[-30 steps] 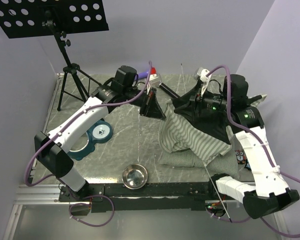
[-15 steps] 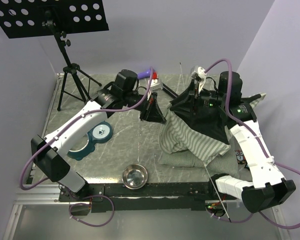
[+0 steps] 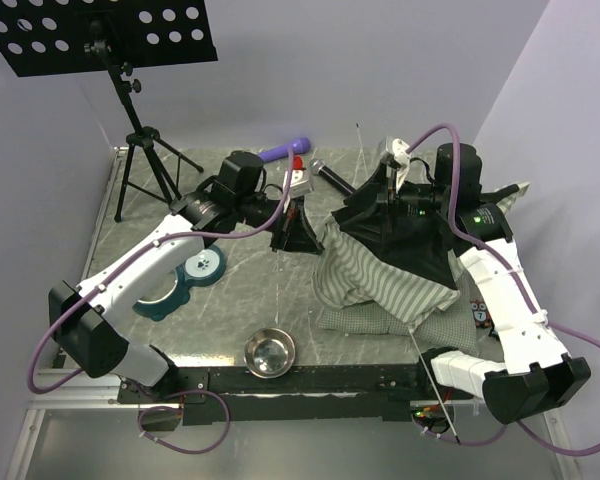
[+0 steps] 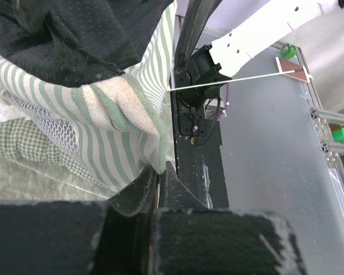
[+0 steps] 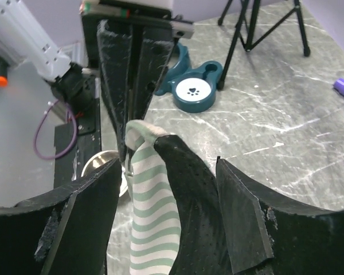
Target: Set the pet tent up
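Striped pet tent point(image 3: 365, 280) sags limp, apparently half-collapsed.

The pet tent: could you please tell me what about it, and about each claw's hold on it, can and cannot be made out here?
- Right wrist view: fabric of the pet tent shows through the gap of the right claw, which is open and grips nothing.
- Top view: the dark lining hides the right claw's fingertips; the cushion mat lies mostly under tent fabric.
- Left wrist view: pads of the left claw are blurred, too near the lens.
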